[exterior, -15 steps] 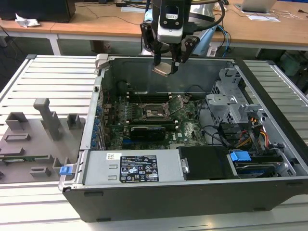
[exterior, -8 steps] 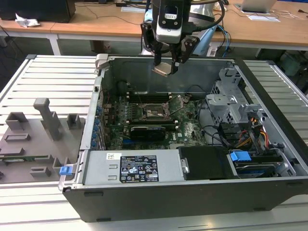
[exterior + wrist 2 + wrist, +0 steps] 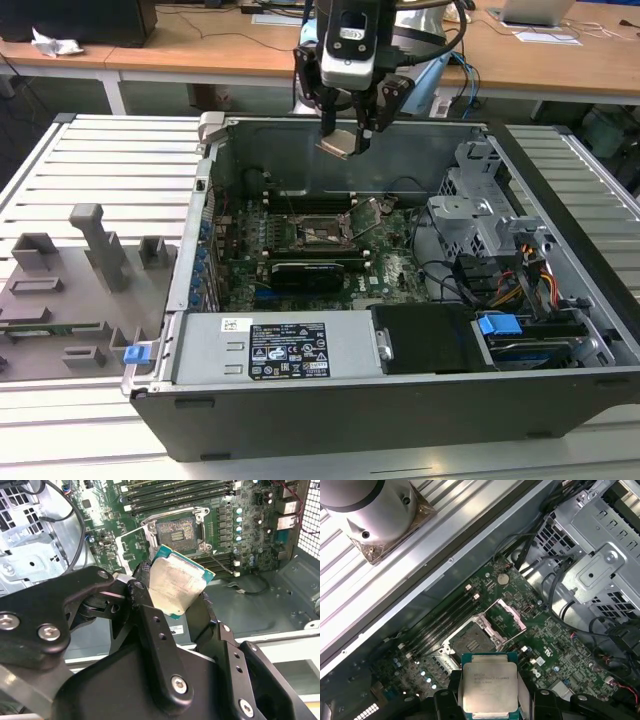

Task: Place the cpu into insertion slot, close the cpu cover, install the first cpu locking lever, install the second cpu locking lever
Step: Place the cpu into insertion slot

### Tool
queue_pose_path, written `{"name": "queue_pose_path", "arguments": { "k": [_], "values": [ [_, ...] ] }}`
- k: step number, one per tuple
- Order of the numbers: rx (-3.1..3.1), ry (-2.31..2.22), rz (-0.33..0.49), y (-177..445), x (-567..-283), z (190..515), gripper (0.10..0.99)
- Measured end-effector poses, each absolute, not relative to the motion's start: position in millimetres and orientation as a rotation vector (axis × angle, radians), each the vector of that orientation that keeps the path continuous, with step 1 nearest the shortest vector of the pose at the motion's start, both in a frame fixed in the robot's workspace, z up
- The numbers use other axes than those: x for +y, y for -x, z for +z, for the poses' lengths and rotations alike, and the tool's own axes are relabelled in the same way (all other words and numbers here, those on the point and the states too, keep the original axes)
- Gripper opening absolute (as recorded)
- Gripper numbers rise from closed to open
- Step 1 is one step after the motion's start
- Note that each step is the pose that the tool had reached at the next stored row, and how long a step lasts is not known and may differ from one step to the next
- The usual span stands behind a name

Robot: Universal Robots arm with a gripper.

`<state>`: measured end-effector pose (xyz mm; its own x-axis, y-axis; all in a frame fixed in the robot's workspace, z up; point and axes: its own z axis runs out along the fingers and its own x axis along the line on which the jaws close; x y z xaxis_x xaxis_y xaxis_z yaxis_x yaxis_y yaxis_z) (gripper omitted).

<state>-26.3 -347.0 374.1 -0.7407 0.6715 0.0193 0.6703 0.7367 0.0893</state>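
Gripper hanging well above socket, jaws pinching cpu by two opposite edges. Cpu sitting tilted, metal top facing away from socket; being square, showing no long axis. Cover standing open beside socket. In the second wrist view, fingers hiding cpu's lower edge.

My jaws are matt black, built from flat linked bars with rounded ends, pinned by silver screws. The fingertips wear a knobbly black rubber skin. Above them sits a black-and-silver block, with a black cable looping off it. My wrist is a smooth pale-grey cylinder with small dark screw holes.
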Motion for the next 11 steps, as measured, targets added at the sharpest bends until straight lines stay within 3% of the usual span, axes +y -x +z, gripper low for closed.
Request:
{"name": "queue_pose_path", "arguments": {
  "k": [11],
  "values": [
    [2.879, -1.206, 0.141, 26.3, -347.0, 374.0, 0.529]
  ]
}}
